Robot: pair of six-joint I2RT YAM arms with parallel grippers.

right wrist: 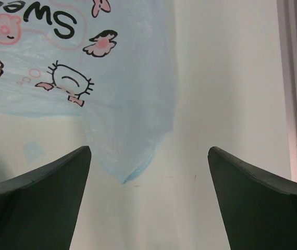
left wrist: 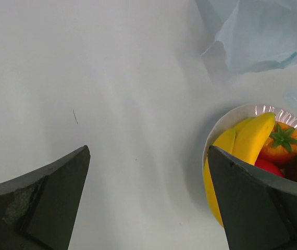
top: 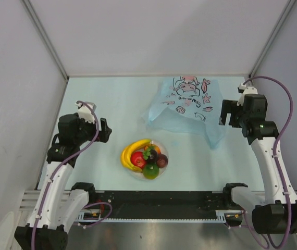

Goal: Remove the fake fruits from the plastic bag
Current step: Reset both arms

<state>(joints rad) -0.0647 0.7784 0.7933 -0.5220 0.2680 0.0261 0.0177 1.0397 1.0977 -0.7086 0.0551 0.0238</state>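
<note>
My L fingers [left wrist: 44, 198] and R fingers [right wrist: 39, 198] both gape wide, nothing held. All fake fruits [top: 147, 159] sit on 1 plate [top: 137, 175], apart from the 1 plastic bag [top: 187, 107] lying limp by my R fingers: 2 bananas [top: 132, 151], 1 apple [top: 137, 159], 1 orange-red [top: 158, 150], 1 green [top: 150, 171], approx. 2 dark purple [top: 162, 160]. Judged light, hard and slick, so pinch across the middle; bag thin and floppy.

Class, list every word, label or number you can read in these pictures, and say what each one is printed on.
"Swee": dark lettering on the plastic bag, in the right wrist view. The word runs off the picture's edge, so any further letters are unseen.
Top view: the same lettering on the bag is too small to read.
Left wrist view: no text at all.
No numbers, brands or labels can be read anywhere else.
</note>
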